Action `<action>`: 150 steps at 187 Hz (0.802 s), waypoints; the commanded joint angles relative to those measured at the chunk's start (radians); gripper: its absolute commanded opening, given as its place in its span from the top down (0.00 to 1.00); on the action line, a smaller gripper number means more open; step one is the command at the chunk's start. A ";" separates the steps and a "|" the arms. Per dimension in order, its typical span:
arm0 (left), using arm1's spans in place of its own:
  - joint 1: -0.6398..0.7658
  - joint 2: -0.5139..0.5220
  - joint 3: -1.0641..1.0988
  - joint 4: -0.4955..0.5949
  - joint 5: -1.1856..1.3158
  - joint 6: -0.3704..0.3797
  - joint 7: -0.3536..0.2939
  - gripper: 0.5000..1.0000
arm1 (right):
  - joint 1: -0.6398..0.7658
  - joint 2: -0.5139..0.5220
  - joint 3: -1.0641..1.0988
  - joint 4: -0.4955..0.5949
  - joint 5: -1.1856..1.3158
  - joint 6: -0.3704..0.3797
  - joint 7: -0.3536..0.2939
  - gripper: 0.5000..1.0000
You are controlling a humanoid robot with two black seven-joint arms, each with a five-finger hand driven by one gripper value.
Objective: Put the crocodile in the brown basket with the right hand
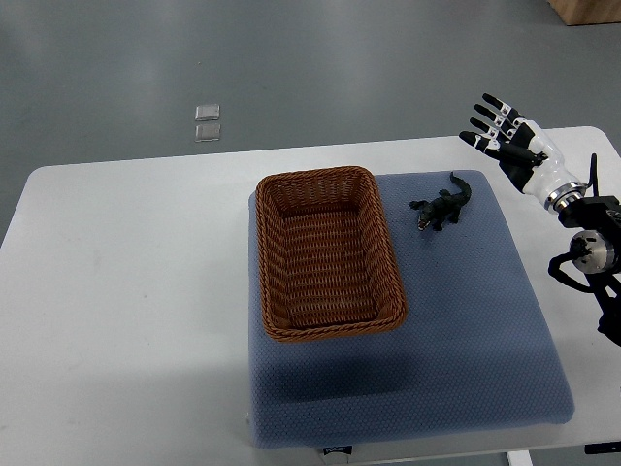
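Right hand (512, 146): fingers spread wide, holding nothing. Pos.: above the far right corner of the white table (126, 291), just off the far right corner of the blue pad (466, 320). Arm enters from the right.

Toy crocodile (441, 206): flat on the pad near its far edge, right of centre. Tail points toward the hand, head toward the basket. It touches neither.

Brown wicker basket (320, 176): on the pad's left half, nothing inside.

Step in hand (est.): approach, pre-grasp; no pick made yet.

Next move reqs: bring the hand down and left over the crocodile, close fingers across its narrow trunk, lift clear of the basket's right rim, then release inside.
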 commanded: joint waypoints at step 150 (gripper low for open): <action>0.005 0.000 -0.002 -0.003 0.000 0.002 0.000 0.00 | 0.003 -0.003 -0.008 0.000 -0.006 0.002 0.000 0.13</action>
